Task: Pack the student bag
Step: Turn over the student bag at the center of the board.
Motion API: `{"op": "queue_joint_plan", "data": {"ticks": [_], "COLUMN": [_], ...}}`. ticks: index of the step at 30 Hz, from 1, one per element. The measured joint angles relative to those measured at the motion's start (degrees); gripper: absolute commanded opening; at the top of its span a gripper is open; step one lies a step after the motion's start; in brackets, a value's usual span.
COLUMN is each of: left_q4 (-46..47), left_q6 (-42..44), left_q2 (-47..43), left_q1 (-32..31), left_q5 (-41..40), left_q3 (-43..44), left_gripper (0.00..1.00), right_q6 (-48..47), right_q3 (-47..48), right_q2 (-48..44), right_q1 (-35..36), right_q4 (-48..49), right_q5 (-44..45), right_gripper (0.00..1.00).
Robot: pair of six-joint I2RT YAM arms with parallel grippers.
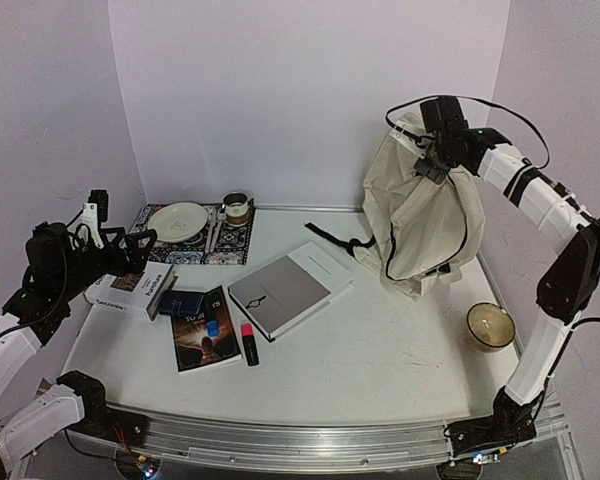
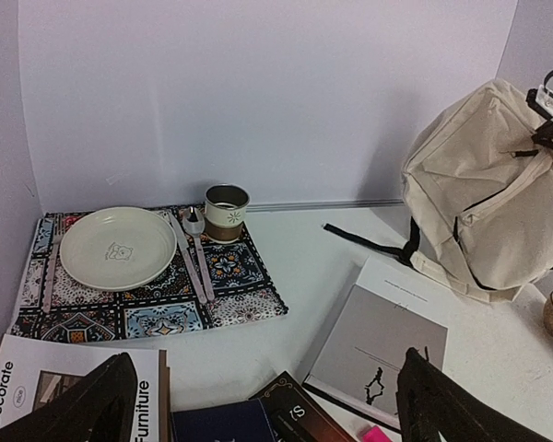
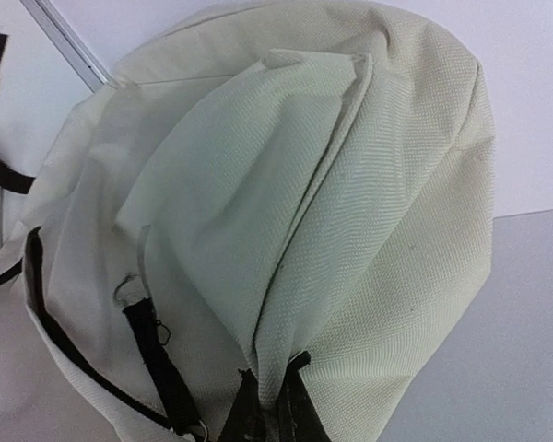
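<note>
Student bag (image 1: 420, 215) held upright by top fabric pinched in right end effector (image 3: 269, 405), likely for loading; left end effector (image 2: 267, 368) spread.

- student bag (image 1: 420, 215): cream fabric, fine woven texture; straps, zip & buckles blk.
- my left tool (image 2: 267, 361) & right tool (image 1: 426, 152): blk fingers.
- my arms (image 1: 540, 200): white w/ blk joints.
- placemat (image 1: 180, 253): tile pattern in blue, blk & white w/ orange bits.
- plate (image 1: 177, 221): pale cream, small faint motif at centre.
- cup (image 1: 237, 208): brown w/ cream band, small green mark on it.
- big book (image 1: 285, 292): grey cover, white edge.
- thin book (image 1: 200, 345): dark cover w/ orange-brown glow.
- cap (image 1: 212, 328) on it: blue.
- highlighter (image 1: 249, 343): blk body, pink end.
- small box (image 1: 180, 301): navy.
- catalogue (image 1: 130, 286): white, blk lettering.
- bowl (image 1: 490, 326): tan outside, cream inside.
- desk (image 1: 380, 345): white.
- walls (image 1: 310, 100): pale lilac.
</note>
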Motion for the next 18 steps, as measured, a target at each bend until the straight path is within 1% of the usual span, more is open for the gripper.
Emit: {"op": "queue_joint_plan", "data": {"ticks": [6, 10, 11, 14, 18], "left_q4": [0.0, 0.0, 0.0, 0.0, 0.0], "left_q6": [0.0, 0.0, 0.0, 0.0, 0.0], "left_q2": [0.1, 0.1, 0.1, 0.1, -0.3], "left_q1": [0.0, 0.0, 0.0, 0.0, 0.0], "left_q5": [0.0, 0.1, 0.1, 0.5, 0.8], "left_q3": [0.0, 0.0, 0.0, 0.0, 0.0], "left_gripper": [0.99, 0.99, 0.99, 1.0, 0.99], "right_q6": [-13.3, -20.1, -21.4, -24.6, -26.1], "right_q3": [3.3, 1.2, -0.7, -10.3, -24.8], "right_q2": [0.0, -0.5, -1.1, -4.6, -8.9], "right_q1": [1.0, 3.4, 4.6, 9.1, 15.9], "right_q4": [7.3, 12.9, 14.1, 18.4, 21.4], "right_q5": [4.8, 7.7, 8.1, 8.7, 8.8], "right_gripper": [0.0, 0.0, 0.0, 0.0, 0.0]}}
